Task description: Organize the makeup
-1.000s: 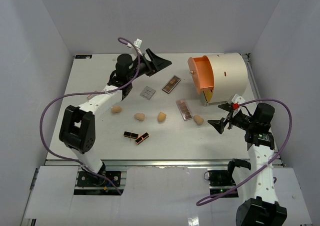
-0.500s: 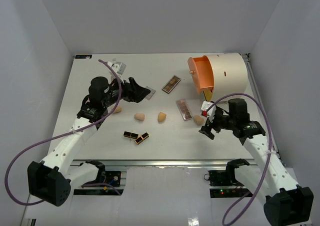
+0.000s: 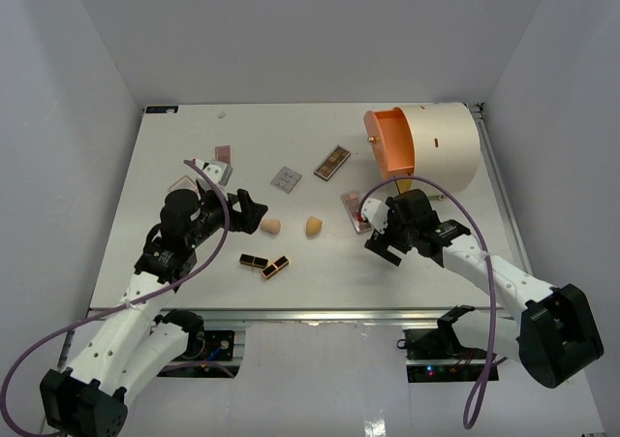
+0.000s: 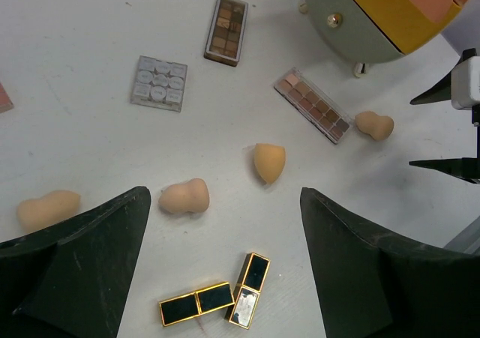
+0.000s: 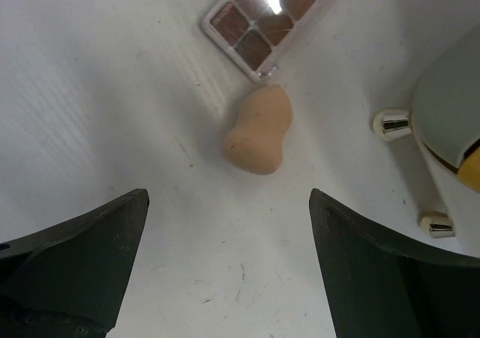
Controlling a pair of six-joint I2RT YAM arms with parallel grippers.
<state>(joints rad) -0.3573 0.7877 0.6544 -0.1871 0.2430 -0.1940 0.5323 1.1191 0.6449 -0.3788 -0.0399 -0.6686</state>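
Observation:
The makeup lies loose on the white table. Two black-and-gold lipsticks [image 4: 251, 279] [image 3: 264, 264] lie just ahead of my open, empty left gripper [image 4: 225, 203] [image 3: 248, 214]. Peach sponges [image 4: 184, 196] [image 4: 269, 162] [image 3: 270, 226] [image 3: 314, 226] lie beyond them, and one more sponge [image 4: 48, 209] lies at the left. A grey square palette [image 3: 286, 178], a brown palette [image 3: 331, 162] and a pink palette [image 4: 313, 105] lie farther back. My right gripper [image 5: 229, 195] [image 3: 375, 235] hangs open and empty just short of a sponge [image 5: 259, 132] that touches the pink palette's corner [image 5: 274, 16].
A large cream cylinder [image 3: 441, 146] with an open orange drawer [image 3: 392, 144] stands at the back right; its metal feet [image 5: 391, 121] are close to the right gripper. Small pink compacts [image 3: 215, 171] lie at the back left. Purple cables loop off both arms.
The left arm has pulled back from the far side to the near left, over the sponges and lipsticks. The right arm has come down toward the sponge by the pink palette.

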